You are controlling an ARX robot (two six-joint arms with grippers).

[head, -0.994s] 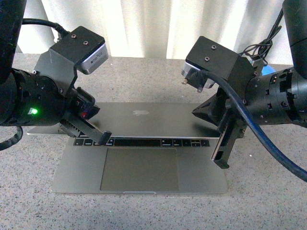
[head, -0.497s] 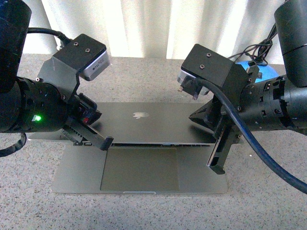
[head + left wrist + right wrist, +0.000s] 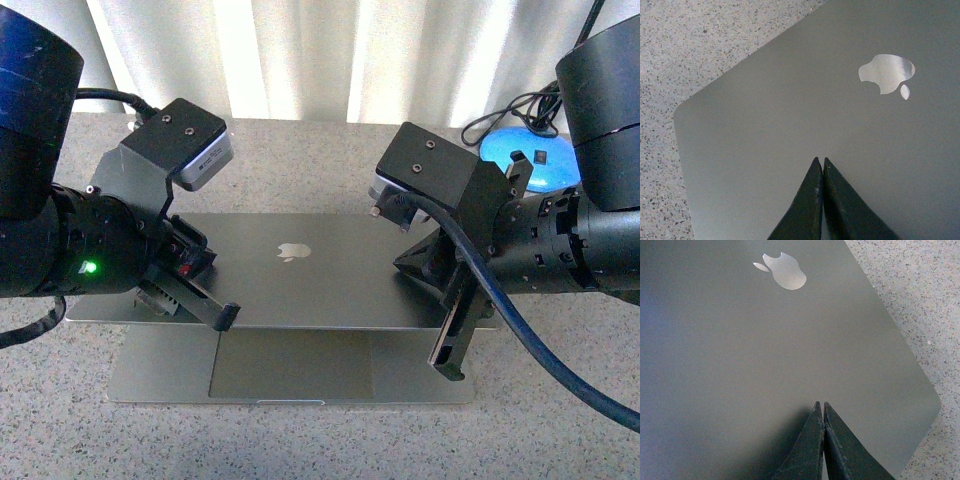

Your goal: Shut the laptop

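The space-grey laptop (image 3: 300, 275) lies on the speckled table with its lid folded far down over the base; the apple logo (image 3: 291, 250) faces up and only the trackpad (image 3: 290, 365) strip of the base shows. My left gripper (image 3: 226, 318) is shut, its tip on the lid's front left part. My right gripper (image 3: 452, 365) is shut, its tip at the lid's front right edge. The lid fills the left wrist view (image 3: 790, 125) and the right wrist view (image 3: 765, 350), with shut fingertips (image 3: 821, 162) (image 3: 820, 406) against it. Keys and screen are hidden.
A blue round object (image 3: 525, 160) with a black cable lies at the back right on the speckled table (image 3: 300, 160). White curtains (image 3: 330, 55) hang behind. Both arms flank the laptop closely.
The lid has come down toward me over the keyboard, which showed earlier and is now covered. Both shut grippers have moved forward and down with the lid.
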